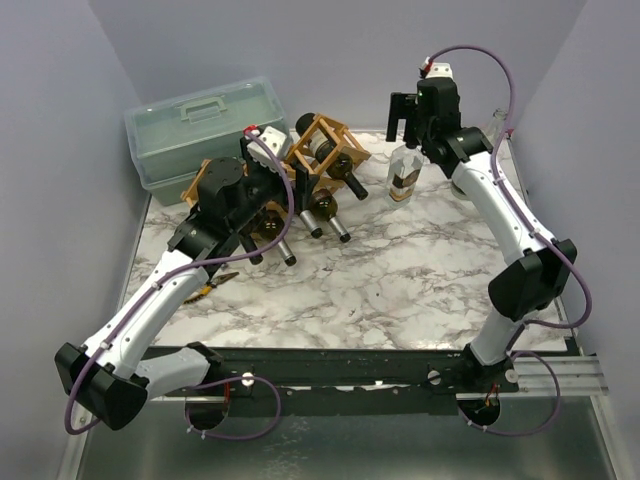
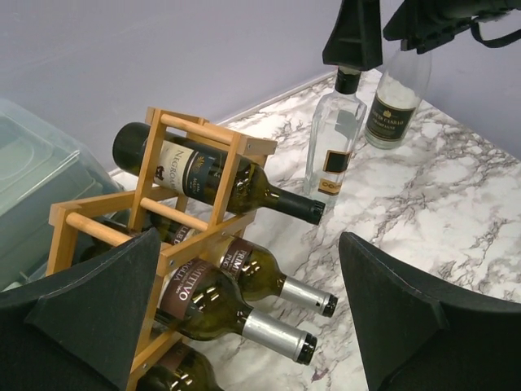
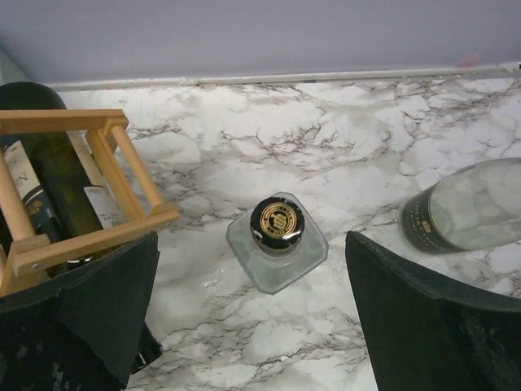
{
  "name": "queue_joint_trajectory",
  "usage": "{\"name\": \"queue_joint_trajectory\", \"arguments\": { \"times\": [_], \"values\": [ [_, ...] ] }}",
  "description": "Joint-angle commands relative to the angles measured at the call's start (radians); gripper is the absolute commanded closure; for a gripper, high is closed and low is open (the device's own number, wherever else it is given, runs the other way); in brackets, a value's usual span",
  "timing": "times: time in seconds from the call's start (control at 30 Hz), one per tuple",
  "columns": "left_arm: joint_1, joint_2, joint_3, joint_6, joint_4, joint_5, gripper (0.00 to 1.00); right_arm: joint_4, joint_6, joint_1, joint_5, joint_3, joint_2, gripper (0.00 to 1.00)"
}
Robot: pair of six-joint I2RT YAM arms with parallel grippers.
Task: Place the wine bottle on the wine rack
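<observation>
One marble tabletop [image 1: 400, 290] carries it all, with a pale green toolbox [image 1: 200, 125] far out beyond the left jaws. Next down in size is the wooden wine rack [image 1: 335, 130], just under and ahead of the left jaws, which stand wide open and empty. The wood bars [image 2: 213, 132] sit between their two pads in the left wrist view. Several dark bottles [image 2: 203, 175] lie in its cells, necks pointing out.

Now the one that matters: a clear wine bottle [image 1: 405, 172] stands upright on the tabletop, directly beneath the right jaws. They're spread wide and gripping nothing. From the right wrist camera its black-and-gold cap [image 3: 277, 222] sits almost dead centre between the pads, with the corner of the rack [image 3: 98, 236] off by one jaw. A second clear bottle [image 3: 472, 208] is out past the other.

Handling, as I read it:
- It's glass, so stiff, smooth, likely slippery, and it won't forgive a knock.
- I can't tell how full it is, so assume some weight.
- The shoulders look squared, so flat faces should give the pads a better bite than the thin round neck.
- I'd take it low on the neck or across the shoulders, squeezing firmly before any tilt towards the rack.
</observation>
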Motion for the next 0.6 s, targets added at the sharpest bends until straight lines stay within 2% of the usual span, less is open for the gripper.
{"name": "queue_joint_trajectory", "arguments": {
  "times": [0.0,0.23,0.43,0.57],
  "values": [
    [-0.020,-0.043,-0.012,0.045,0.030,-0.045,0.07,-0.110,-0.023,-0.026,-0.012,0.106,0.070,0.03],
    [-0.053,-0.059,-0.020,0.062,0.034,-0.059,0.06,-0.062,-0.011,-0.064,-0.056,0.101,0.128,0.12],
    [-0.069,-0.063,-0.025,0.068,0.039,-0.068,0.06,0.026,0.003,-0.064,-0.033,0.025,0.161,0.20],
    [-0.071,-0.072,-0.031,0.073,0.043,-0.070,0.05,0.068,0.010,-0.064,0.000,-0.006,0.179,0.34]
  ]
}}
